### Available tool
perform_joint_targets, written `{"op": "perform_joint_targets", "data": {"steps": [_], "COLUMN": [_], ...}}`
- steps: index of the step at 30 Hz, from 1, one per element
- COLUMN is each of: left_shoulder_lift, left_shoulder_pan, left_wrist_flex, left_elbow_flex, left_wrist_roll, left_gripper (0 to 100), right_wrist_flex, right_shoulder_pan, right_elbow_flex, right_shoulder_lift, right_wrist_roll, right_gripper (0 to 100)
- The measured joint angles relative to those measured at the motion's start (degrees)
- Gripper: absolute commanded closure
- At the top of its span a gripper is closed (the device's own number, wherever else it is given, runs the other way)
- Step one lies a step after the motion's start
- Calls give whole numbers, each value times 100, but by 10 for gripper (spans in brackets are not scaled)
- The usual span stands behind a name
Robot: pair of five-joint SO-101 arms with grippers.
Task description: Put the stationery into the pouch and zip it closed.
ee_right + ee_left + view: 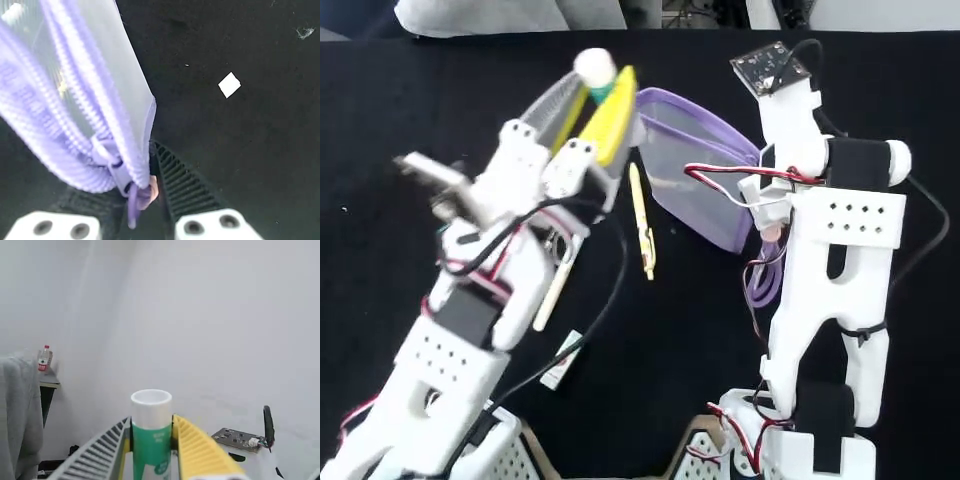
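Note:
My left gripper [592, 92] is raised above the table's far side, shut on a glue stick [596, 70] with a white cap and green body. In the left wrist view the glue stick [151, 432] stands upright between the grey finger [95, 455] and the yellow finger [200, 450]. The translucent purple pouch [695, 165] is held up open to the right of it, mouth toward the glue stick. My right gripper [150, 186] is shut on the pouch's [85, 100] edge by the zipper end. A yellow pen [642, 220] lies on the black table between the arms.
A cream stick [556, 285] lies partly under the left arm, with a small white item [561, 360] nearer the front. A white paper scrap [229, 84] rests on the black table [240, 40]. The right arm's body [830, 260] stands right of the pouch.

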Motion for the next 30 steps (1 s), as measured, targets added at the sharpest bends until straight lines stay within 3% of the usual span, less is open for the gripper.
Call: {"op": "perform_joint_targets", "data": {"steps": [5, 14, 30], "left_shoulder_lift": [914, 1741, 2426], "left_shoulder_pan": [325, 484, -62], "left_wrist_flex": [-202, -2092, -2330], "left_elbow_flex": [-325, -334, -149], "left_wrist_roll": [-492, -1011, -1046], "left_gripper": [972, 972, 972], "right_wrist_flex": [0, 0, 0], "right_shoulder_pan": [0, 0, 0], "right_elbow_flex": [0, 0, 0], "right_shoulder_lift": [0, 0, 0], "right_wrist_roll": [0, 0, -9], "right_gripper": [987, 987, 987]}}
